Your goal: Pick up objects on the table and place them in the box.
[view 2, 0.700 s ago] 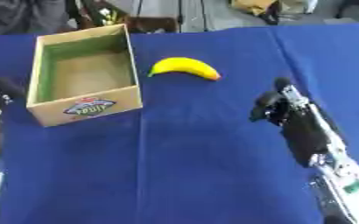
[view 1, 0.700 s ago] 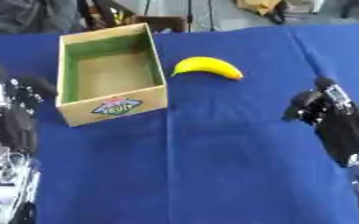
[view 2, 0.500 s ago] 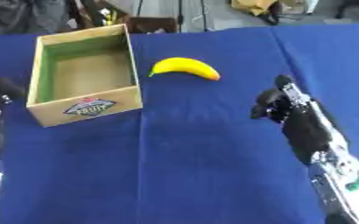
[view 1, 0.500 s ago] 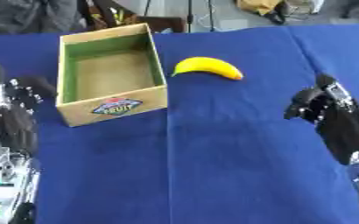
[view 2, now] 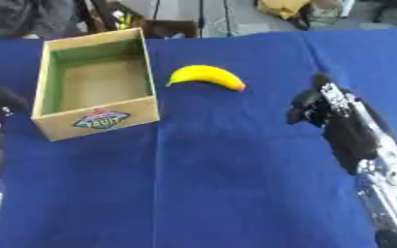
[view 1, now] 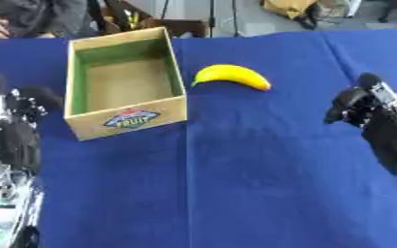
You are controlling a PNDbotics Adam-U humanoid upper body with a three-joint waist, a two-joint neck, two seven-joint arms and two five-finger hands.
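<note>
A yellow banana (view 1: 232, 76) lies on the blue tablecloth, just right of the open cardboard box (view 1: 128, 119). The box has green inner walls and a fruit label on its front; only its bare floor shows inside. My right hand (view 1: 369, 102) hovers at the right edge, lower right of the banana and well apart from it, fingers relaxed and holding nothing. At the left edge my left hand (view 1: 14, 110) stands beside the box's front left corner, fingers up, open and empty.
The blue cloth (view 1: 236, 184) covers the whole table. Beyond the far edge stand dark chair or stand legs (view 1: 164, 19) and a yellowish bag (view 1: 291, 8) on the floor. A person's sleeve (view 1: 24, 14) shows at the top left.
My right hand has risen a little. The box, banana and left hand are where they were.
</note>
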